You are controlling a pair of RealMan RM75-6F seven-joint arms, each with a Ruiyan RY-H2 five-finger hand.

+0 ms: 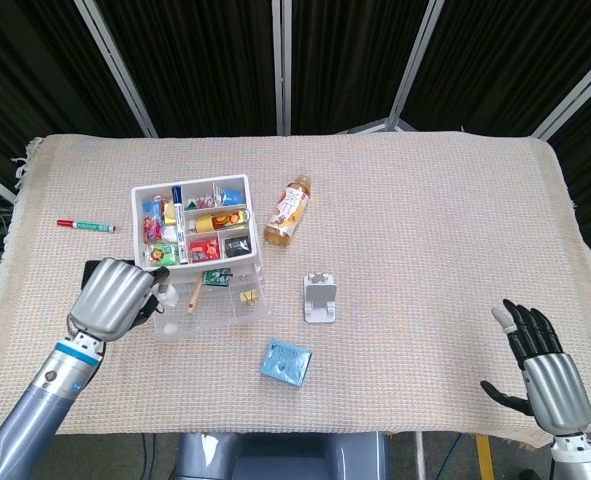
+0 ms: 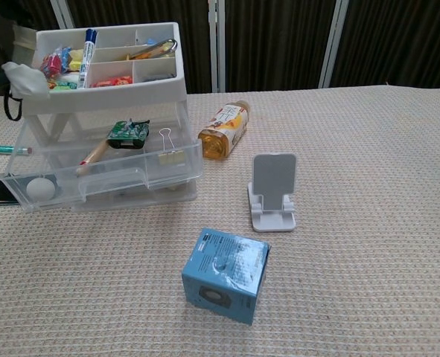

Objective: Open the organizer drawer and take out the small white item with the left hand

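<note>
1. Left hand (image 1: 117, 297) at lower left of head view, beside the organizer (image 1: 203, 248), fingers holding the small white item (image 2: 24, 77).
2. Drawer (image 2: 100, 178) pulled open toward table's near edge.
3. Right hand (image 1: 543, 372) at lower right edge, fingers spread, holding nothing.
</note>
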